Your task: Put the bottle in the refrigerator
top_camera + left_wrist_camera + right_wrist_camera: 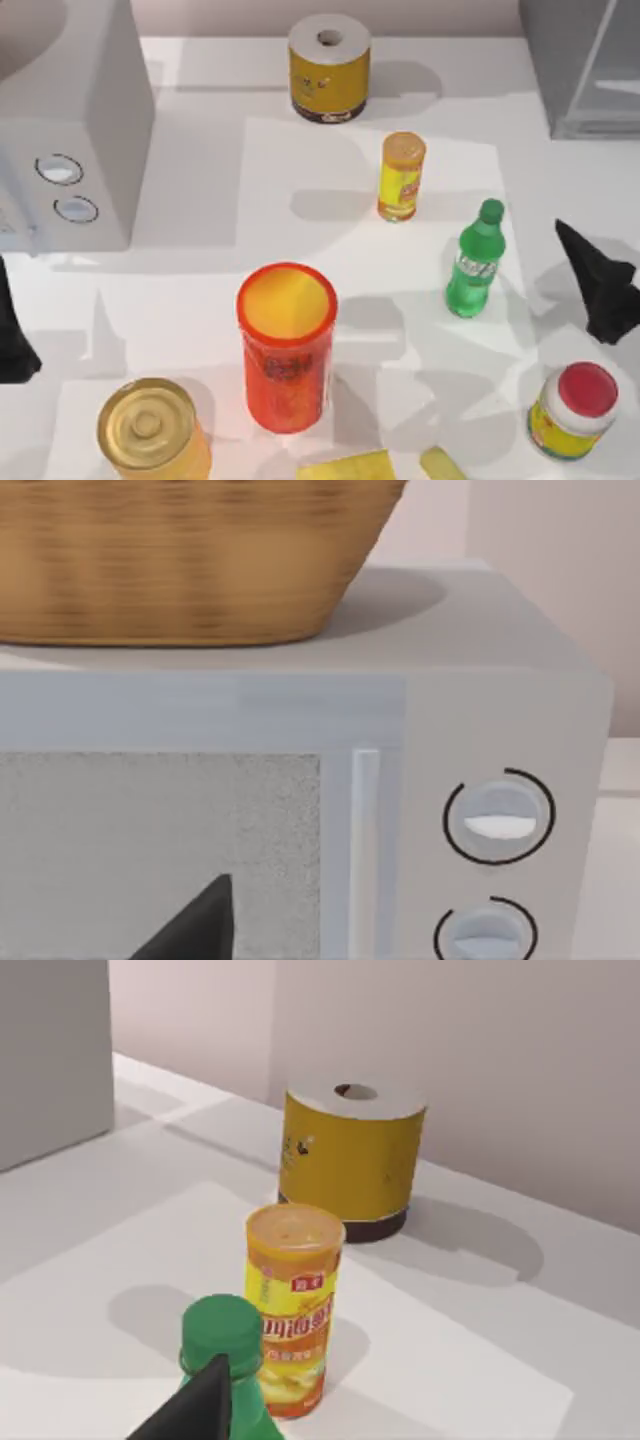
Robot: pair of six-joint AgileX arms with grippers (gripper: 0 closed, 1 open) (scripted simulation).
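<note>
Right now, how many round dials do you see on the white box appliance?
2. On the white box appliance at the table's left, top view: one dial, the other dial just nearer the front edge. More may be hidden.

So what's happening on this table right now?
The right arm's pincer sits at the table's right side, close beside the green bottle but not holding it. The bottle stands upright on the table, not yet in the grey refrigerator at the far right corner. The left arm's pincer waits at the left edge, facing the white appliance with two dials.
</note>
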